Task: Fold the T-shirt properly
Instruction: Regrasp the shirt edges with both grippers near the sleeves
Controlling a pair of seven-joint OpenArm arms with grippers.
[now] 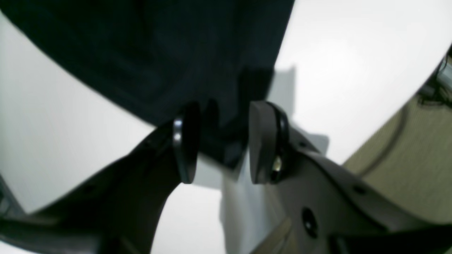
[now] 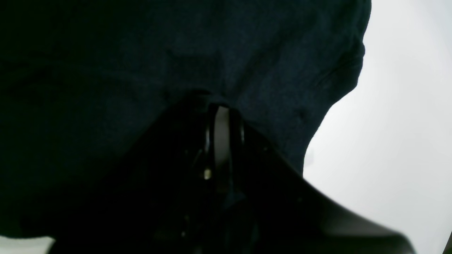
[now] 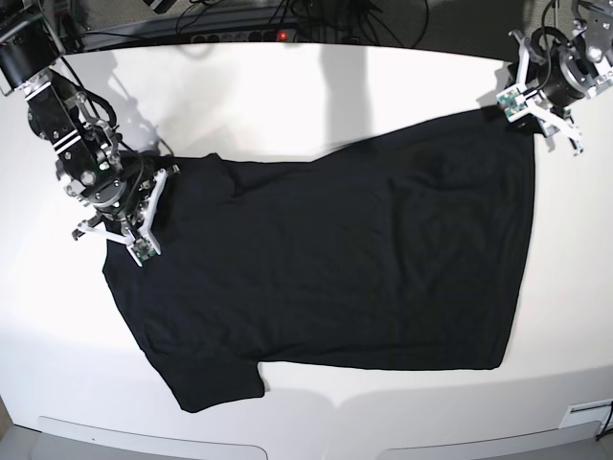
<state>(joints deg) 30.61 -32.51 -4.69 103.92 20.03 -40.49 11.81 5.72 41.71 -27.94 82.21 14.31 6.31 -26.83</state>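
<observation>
Nearest us in the base view, we see the T-shirt (image 3: 335, 268) spread plain side up on the white table (image 3: 287, 86), one sleeve (image 3: 215, 383) toward the front edge. Farther back, our right gripper (image 3: 144, 206) sits pressed together on the shirt's shoulder edge. At the far corner, our left gripper (image 1: 219, 141) stands spread, its fingers (image 1: 263, 141) astride the hem corner without closing on it.

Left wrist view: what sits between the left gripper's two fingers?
A corner of the T-shirt lies in the gap of the left gripper; the fingers stand apart, with bare white table beyond.
</observation>
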